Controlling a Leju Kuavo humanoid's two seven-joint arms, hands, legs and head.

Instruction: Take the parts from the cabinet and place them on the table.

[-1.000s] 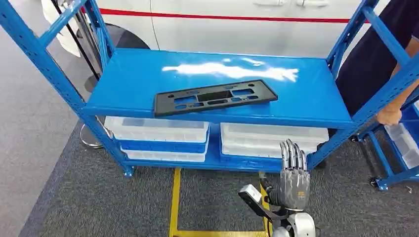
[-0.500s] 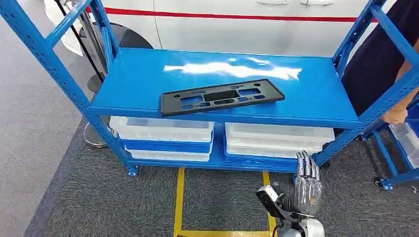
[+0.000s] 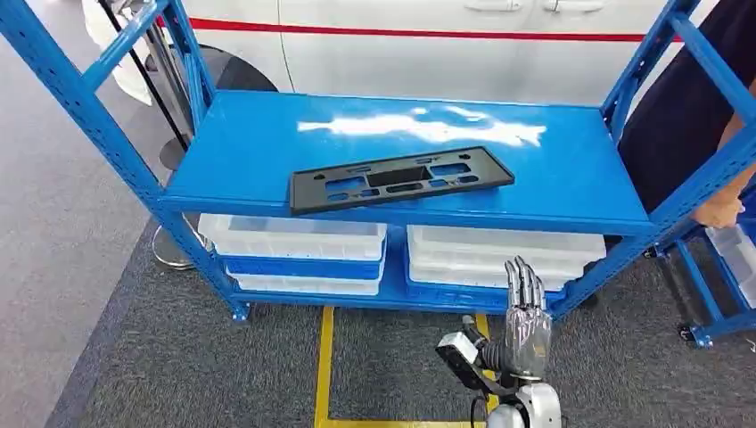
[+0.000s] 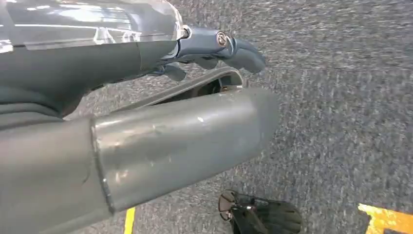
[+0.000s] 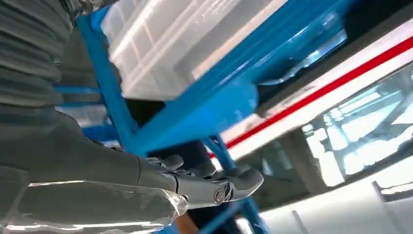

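Item: black plastic part [image 3: 401, 179], flat and long with cut-out slots, lay on the upper shelf [image 3: 571, 174] of the blue cabinet [image 3: 89, 120], near the shelf's front edge and slightly skewed, at about 12 o'clock in the head view. Lower shelf: clear lidded bins [image 3: 294, 239], stacked in two piles side by side. Right robot hand [image 3: 526, 314] stood at 5 o'clock in the head view, raised in front of the lower shelf, fingers straight and close together, pointing up, grasping nothing; it was well apart from the part. In the right wrist view its fingers [image 5: 229, 183] reached out straight with a blue cabinet post and a bin beyond them. Left robot hand [image 4: 214, 48] hung over grey carpet [image 4: 341, 97], fingers loosely extended, released, nothing in it. Yellow floor tape [image 3: 319, 366] ran across the carpet below the cabinet. A person [image 3: 686, 107] in dark clothing stood at 3 o'clock beside the cabinet's right posts. White vehicle body with red stripe [image 3: 410, 31] behind the cabinet
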